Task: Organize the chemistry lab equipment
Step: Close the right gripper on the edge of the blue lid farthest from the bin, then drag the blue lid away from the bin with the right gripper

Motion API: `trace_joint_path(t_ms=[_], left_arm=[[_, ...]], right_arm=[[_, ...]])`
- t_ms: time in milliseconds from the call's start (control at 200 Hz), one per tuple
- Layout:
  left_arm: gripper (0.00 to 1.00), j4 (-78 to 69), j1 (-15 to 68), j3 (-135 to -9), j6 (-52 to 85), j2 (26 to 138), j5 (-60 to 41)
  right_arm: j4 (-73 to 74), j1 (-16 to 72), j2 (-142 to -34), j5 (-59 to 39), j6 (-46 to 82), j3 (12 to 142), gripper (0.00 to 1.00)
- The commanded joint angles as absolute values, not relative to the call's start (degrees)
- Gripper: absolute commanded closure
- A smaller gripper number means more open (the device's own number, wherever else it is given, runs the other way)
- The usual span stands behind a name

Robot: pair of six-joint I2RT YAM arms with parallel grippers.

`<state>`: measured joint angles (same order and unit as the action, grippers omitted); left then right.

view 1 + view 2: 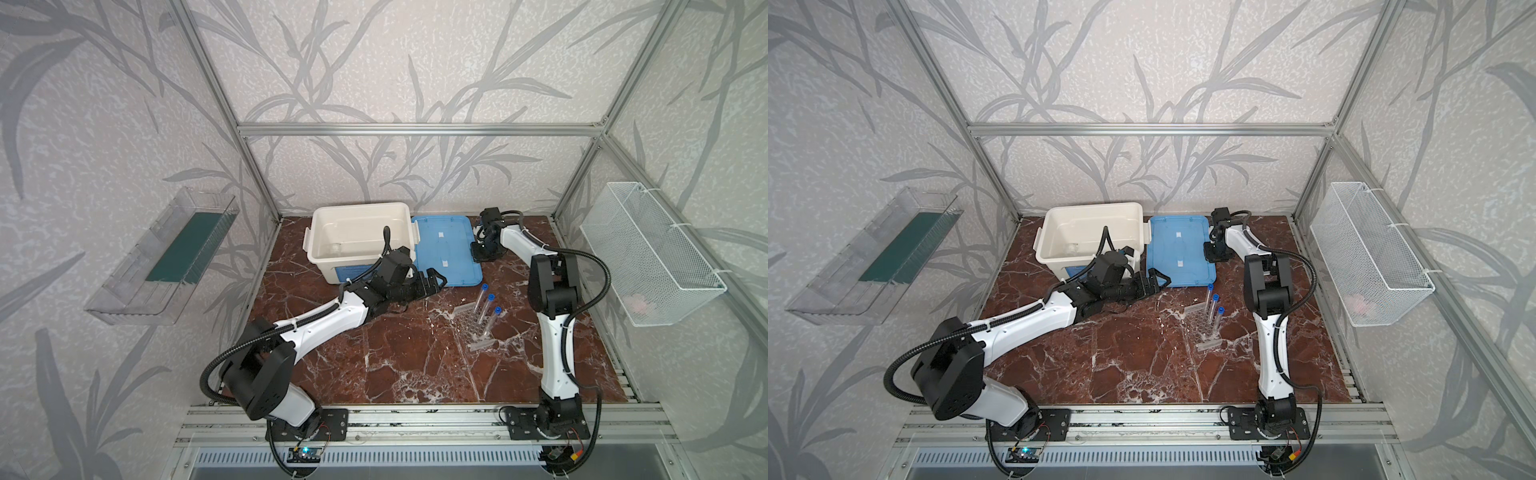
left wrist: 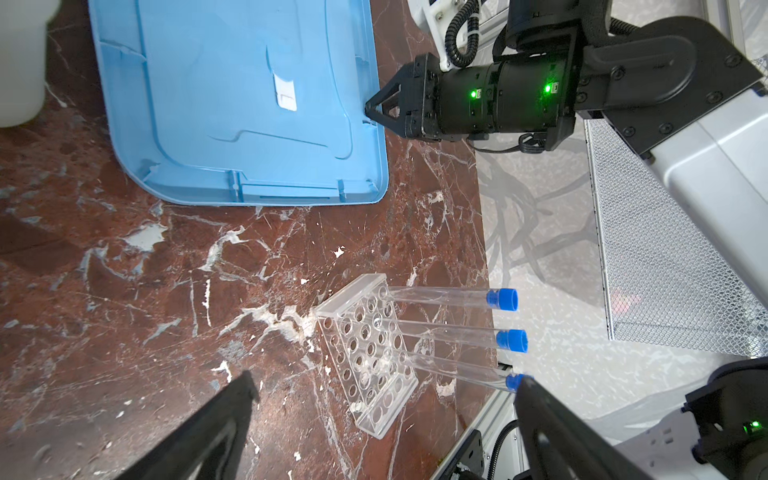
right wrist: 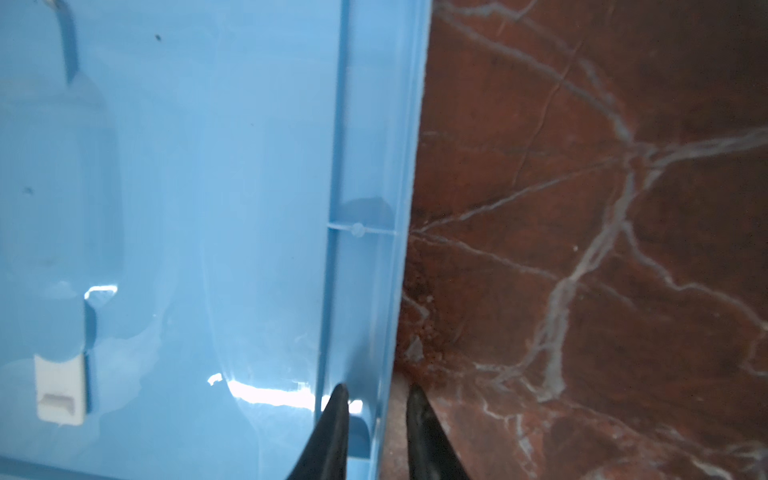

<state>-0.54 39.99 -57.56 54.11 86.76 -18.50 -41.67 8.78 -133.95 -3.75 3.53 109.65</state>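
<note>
Right end effector [image 3: 378,390] — pinching lid [image 3: 187,187] (rim).

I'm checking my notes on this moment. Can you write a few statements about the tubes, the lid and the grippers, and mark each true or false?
1. All three test tubes stand in the clear rack. True.
2. The blue lid is closed on the white tub. False: the tub is open and the lid lies flat on the table beside it.
3. The right gripper has its jaws on either side of the lid's rim. True.
4. The left gripper holds a test tube. False: it is open and empty, by the tub's front.
</note>
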Motion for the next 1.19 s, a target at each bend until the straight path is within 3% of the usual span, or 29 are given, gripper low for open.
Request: trace_joint_path(t_ms=[0, 335, 525, 1189], left_arm=[[0.01, -2.12, 40.17, -56.67, 54.49, 86.99, -17.67], [0.01, -3.59, 40.42, -56.39, 55.63, 87.68, -18.66], [0.01, 0.51, 40.73, -57.15, 53.56, 86.67, -16.12], [0.01, -3.17, 40.78, -56.52, 54.47, 86.87, -16.63]], right_arm=[[-42.59, 8.53, -136.38, -2.7, 2.75, 112.38, 0.77], [-52.78, 8.35, -142.86, -3.43, 0.14, 120.9, 0.86], [-52.78, 8.26, -141.75, -3.12, 0.08, 120.54, 1.0], [-43.84, 3.83, -122.68, -5.96, 5.65, 109.59, 1.0]])
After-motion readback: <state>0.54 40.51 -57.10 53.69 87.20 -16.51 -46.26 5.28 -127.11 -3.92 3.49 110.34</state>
